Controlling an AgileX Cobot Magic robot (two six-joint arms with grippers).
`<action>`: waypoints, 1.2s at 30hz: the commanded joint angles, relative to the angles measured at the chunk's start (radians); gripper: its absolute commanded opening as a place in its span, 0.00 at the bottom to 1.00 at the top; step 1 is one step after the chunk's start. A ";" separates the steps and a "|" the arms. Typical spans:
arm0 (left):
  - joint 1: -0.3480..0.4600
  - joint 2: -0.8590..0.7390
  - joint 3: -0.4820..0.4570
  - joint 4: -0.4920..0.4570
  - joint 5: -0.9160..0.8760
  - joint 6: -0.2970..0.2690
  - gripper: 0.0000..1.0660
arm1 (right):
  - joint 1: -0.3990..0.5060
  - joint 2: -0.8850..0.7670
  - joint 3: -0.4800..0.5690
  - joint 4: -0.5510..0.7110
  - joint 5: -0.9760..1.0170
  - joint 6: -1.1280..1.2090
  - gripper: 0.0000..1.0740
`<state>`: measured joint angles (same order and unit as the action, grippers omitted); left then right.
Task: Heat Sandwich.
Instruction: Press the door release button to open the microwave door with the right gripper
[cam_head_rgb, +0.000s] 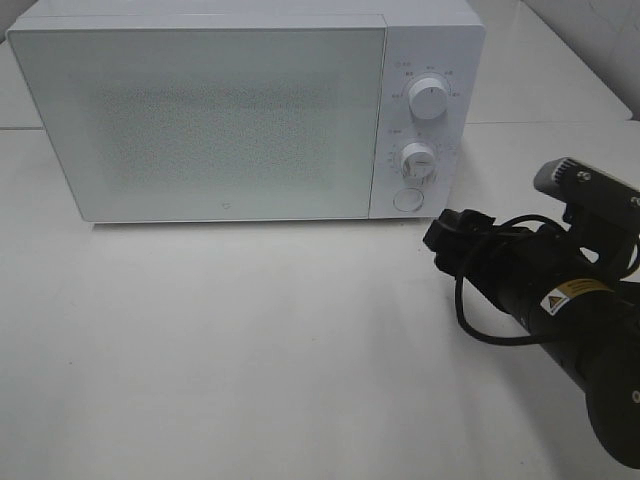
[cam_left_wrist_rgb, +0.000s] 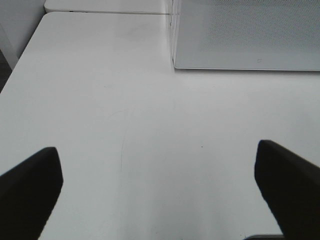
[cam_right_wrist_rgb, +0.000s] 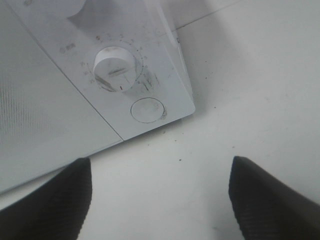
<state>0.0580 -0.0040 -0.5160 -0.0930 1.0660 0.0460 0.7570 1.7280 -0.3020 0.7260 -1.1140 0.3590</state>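
Nearest, the right gripper (cam_right_wrist_rgb: 160, 200) hangs spread and empty, just before the round button (cam_right_wrist_rgb: 146, 110) at the right near corner of the closed microwave (cam_head_rgb: 200, 120). Leftward, the left gripper (cam_left_wrist_rgb: 157, 195) gapes empty over the table (cam_left_wrist_rgb: 125, 100). Where the sandwich lies cannot be told.

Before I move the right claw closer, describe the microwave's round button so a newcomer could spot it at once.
Find the white microwave; a control strip runs down its right side. On it, below the upper knob and lower knob, sits the button. It alone is flat and plain, with no pointer or marks around it.
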 joint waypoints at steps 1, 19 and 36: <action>-0.006 -0.007 0.001 0.001 0.000 -0.004 0.94 | 0.002 -0.001 -0.007 -0.001 -0.009 0.277 0.66; -0.006 -0.007 0.001 0.001 0.000 -0.004 0.94 | 0.002 -0.001 -0.006 0.012 -0.004 1.114 0.24; -0.006 -0.007 0.001 0.001 0.000 -0.004 0.94 | 0.001 -0.001 -0.007 0.018 0.043 1.105 0.00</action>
<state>0.0580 -0.0040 -0.5160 -0.0930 1.0660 0.0460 0.7570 1.7280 -0.3020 0.7490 -1.0820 1.4710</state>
